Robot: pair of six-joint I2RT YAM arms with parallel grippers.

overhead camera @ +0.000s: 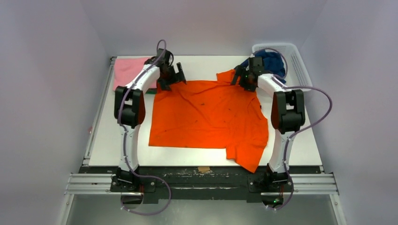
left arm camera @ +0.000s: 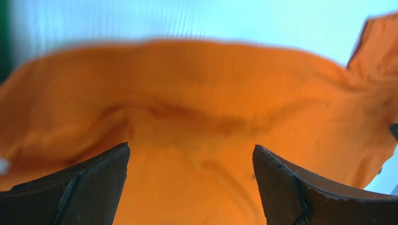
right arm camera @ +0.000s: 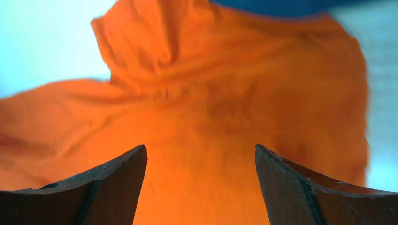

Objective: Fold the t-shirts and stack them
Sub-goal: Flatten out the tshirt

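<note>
My left claw (left arm camera: 190, 152) and right claw (right arm camera: 201, 152) hang open and empty over the orange tee (overhead camera: 206, 117). It looks light and limp; I'd pinch its far corners.

My white tabletop (overhead camera: 108, 145) fills the middle of the overhead view, matt and pale, with a thin metal frame (overhead camera: 97, 112) running down its left edge. At the far right corner I see my white mesh basket (overhead camera: 296, 61), its open-work wall showing along the tabletop's right edge. Along the near edge lies a black strip (overhead camera: 225, 171), scuffed with pale marks. On it, about midway, is a small tan scrap (overhead camera: 203, 169); I cannot tell whether it is tape or card. Just nearer than the strip, aluminium rails (overhead camera: 206, 186) run from side to side. Plain pale walls (overhead camera: 47, 70) close in my tabletop on the left, far and right sides.
</note>
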